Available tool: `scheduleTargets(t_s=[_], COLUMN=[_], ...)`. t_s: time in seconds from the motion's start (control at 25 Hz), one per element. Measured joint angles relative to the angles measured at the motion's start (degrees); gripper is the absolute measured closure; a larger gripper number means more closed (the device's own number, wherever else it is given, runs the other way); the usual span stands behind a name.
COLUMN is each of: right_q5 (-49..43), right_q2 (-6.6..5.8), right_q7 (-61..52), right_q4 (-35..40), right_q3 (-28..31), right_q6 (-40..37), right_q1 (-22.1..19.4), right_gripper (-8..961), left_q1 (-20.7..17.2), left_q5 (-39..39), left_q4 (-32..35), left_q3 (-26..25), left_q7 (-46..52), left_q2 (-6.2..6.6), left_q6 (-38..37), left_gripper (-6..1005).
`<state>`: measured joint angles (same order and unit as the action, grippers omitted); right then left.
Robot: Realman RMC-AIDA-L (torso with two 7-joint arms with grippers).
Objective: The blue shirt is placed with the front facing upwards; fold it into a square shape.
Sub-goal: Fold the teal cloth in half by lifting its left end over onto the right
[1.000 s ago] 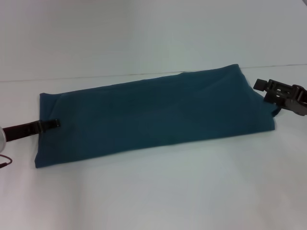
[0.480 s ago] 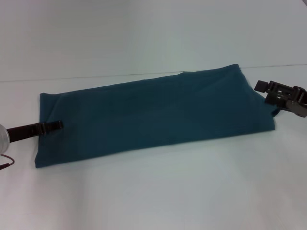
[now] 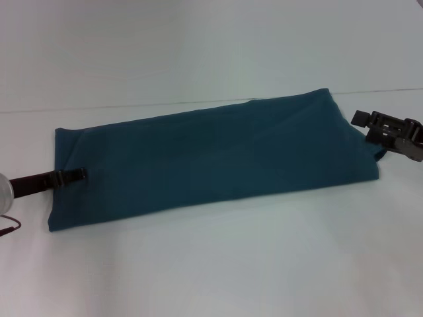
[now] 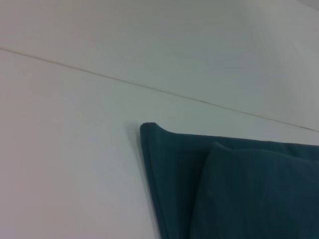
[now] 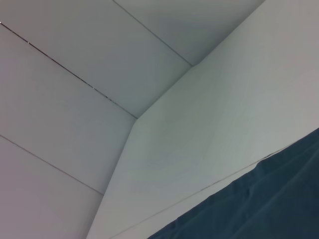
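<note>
Blue shirt [image 3: 211, 158] folded into a long band across the centre of the head view on the white table [image 3: 218, 264].
I see the left gripper [image 3: 78, 174] at the band's left end, fingertips over the fabric; the right gripper [image 3: 362, 119] sits just beside its right end. The right jaw is open; I cannot tell the left jaw's state.

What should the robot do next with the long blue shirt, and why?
Probably close the left gripper on the blue shirt at its left end and carry that end over toward the right. The shirt lies as a long band, not yet square, and the right gripper sits at the other end.
</note>
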<state>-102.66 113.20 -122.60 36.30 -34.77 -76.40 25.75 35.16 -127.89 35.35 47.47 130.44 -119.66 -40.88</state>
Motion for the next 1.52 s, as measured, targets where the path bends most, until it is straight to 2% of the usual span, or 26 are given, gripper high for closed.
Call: scheduleTargets(t_s=[0.44,0.92,1.28,1.52], right_q5=[0.0,0.0,0.01,0.08], right_q2=[0.0,-0.08,-0.09,0.04], right_q7=[0.0,0.0,0.05,0.14], right_q4=[0.0,0.0,0.0,0.0], right_q3=[0.18,0.14,0.45,0.49], right_q6=[0.09,0.12,-0.29,-0.42], right_q1=[0.0,0.0,-0.5,-0.88], right_gripper=[54,53,54,54], left_q1=[0.0,2.25,3.45,3.81], left_q5=[0.0,0.53,0.7,0.44], left_q4=[-0.08,-0.11,0.48,0.13], left_q3=[0.32,0.16,-0.49,-0.34], left_q7=[0.03,0.99,3.3,4.43], left_q2=[0.05,-0.35,-0.25,0.01], left_q6=[-0.26,-7.11,-9.02,-9.16], left_gripper=[126,126,126,337])
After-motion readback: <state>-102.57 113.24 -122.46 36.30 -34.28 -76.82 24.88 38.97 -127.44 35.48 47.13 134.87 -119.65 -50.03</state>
